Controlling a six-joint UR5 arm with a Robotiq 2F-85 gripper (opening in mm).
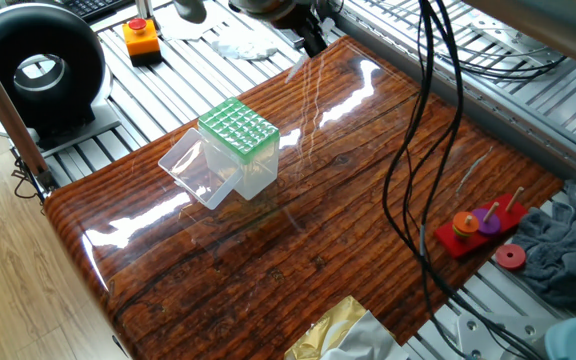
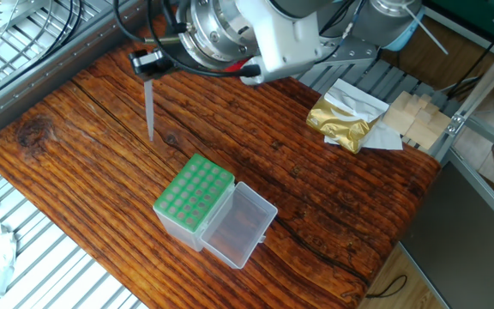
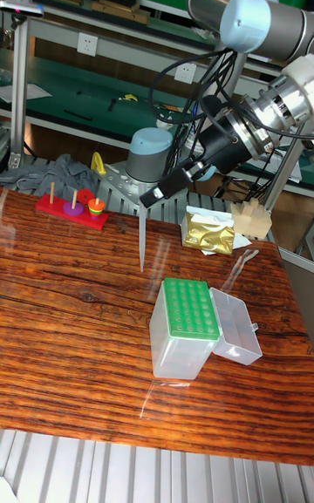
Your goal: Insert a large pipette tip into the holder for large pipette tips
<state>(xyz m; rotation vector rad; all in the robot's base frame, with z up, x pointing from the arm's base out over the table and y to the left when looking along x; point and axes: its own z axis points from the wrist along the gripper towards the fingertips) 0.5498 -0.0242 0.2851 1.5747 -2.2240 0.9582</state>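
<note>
Tall fixed view is showing the gripper [image 3: 150, 198] clenching the wide top end of the large pipette tip [image 3: 142, 240]; the tip is hanging point-down, roughly upright, above bare wood and well clear of the surface; the holder for large pipette tips [image 3: 185, 325] is sitting nearby on the table [image 3: 52, 337], its clear lid [image 3: 235, 338] lying folded open beside it.

What could go wrong — the green grid [image 2: 195, 194] is offering many small, close-packed holes, and the slim point is leaving little margin; a slight tilt in the grasp would likely be sending it onto a rib between holes, bending the tip or nudging the light box sideways; the holder looks unfixed, so any side push may be sliding it.

Materials: the tip is reading as translucent whitish plastic, tapering and probably flexible; the box walls are looking clear and thin; the table is showing glossy, strongly grained wood, throwing bright glare — likely slick.
</note>
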